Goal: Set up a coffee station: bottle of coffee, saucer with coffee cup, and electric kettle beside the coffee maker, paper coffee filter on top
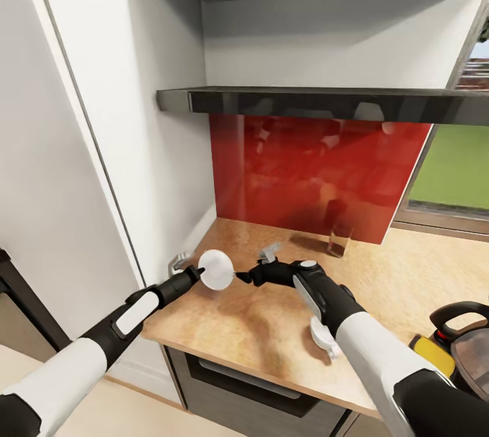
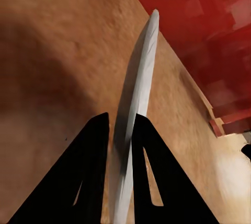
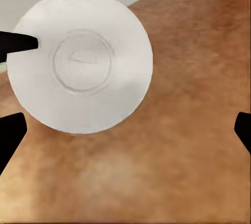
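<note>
The left gripper (image 2: 119,145) pinches the saucer (image 1: 216,269) edge-on above the countertop (image 1: 272,328); the right gripper (image 1: 246,278) stands spread just beside it. That thin rim grip could slip, dropping the dish.

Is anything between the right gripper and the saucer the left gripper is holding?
Nothing. In the head view the right gripper sits right beside the saucer, held on edge by the left gripper. The right wrist view shows bare countertop around the saucer's face.
</note>
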Motion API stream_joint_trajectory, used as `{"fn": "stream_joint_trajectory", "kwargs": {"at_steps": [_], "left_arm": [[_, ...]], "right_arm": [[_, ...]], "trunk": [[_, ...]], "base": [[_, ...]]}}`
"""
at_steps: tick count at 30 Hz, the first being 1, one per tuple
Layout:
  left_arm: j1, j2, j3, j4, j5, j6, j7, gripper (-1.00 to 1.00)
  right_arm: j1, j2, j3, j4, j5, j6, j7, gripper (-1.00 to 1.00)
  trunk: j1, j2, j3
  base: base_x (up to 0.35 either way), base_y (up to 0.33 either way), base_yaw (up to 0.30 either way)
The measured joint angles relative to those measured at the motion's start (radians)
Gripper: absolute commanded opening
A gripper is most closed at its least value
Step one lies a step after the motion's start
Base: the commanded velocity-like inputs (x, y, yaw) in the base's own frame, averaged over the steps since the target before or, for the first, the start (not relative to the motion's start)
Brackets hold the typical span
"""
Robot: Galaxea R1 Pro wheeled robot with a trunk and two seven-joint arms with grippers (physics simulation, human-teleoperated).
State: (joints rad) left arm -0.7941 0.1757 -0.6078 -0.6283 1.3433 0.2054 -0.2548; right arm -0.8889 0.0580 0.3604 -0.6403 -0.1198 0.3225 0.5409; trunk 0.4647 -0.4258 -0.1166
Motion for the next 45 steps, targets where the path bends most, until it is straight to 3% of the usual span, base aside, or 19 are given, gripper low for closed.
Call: {"fn": "stream_joint_trajectory", "kwargs": {"at_steps": [3,5,12,26,34,39,45], "left_arm": [[0.012,0.023,0.033,-0.028,0.000,0.006,-0.022,-1.00],[0.014,0.035,0.041,-0.049,-0.001,0.008,-0.026,-1.00],[0.018,0.057,0.049,-0.105,-0.001,0.009,-0.027,-1.00],[0.027,0.061,0.046,-0.117,-0.001,0.009,-0.047,-1.00],[0.145,0.077,0.048,-0.115,-0.004,0.007,-0.229,-1.00],[0.235,0.106,0.047,-0.115,-0.006,0.004,-0.350,-1.00],[0.392,0.215,0.050,-0.076,-0.005,-0.012,-0.487,-1.00]], "right_arm": [[0.000,-0.036,0.000,-0.006,-0.001,-0.002,-0.001,1.00],[0.000,-0.041,0.000,-0.006,-0.001,-0.004,-0.001,1.00],[0.000,-0.045,0.002,-0.005,-0.002,-0.005,-0.002,1.00],[0.000,-0.044,0.005,0.001,0.000,-0.005,-0.003,1.00],[0.000,-0.043,0.006,0.020,0.000,-0.005,-0.003,1.00],[0.000,-0.041,0.007,0.030,0.000,-0.005,-0.003,1.00],[0.000,-0.040,0.008,0.033,-0.001,-0.004,-0.003,1.00]], "trunk": [[0.000,0.000,0.000],[0.000,0.000,0.000],[0.001,0.000,0.000],[0.001,0.000,0.000],[0.001,0.000,0.000],[0.001,0.000,0.000],[0.000,0.000,0.000]], "base": [[0.000,0.000,0.000],[-0.035,0.000,0.000],[-0.298,0.027,0.000],[-0.333,0.143,0.000],[-0.334,0.146,0.000],[-0.334,0.141,0.000],[-0.175,0.076,0.000]]}}
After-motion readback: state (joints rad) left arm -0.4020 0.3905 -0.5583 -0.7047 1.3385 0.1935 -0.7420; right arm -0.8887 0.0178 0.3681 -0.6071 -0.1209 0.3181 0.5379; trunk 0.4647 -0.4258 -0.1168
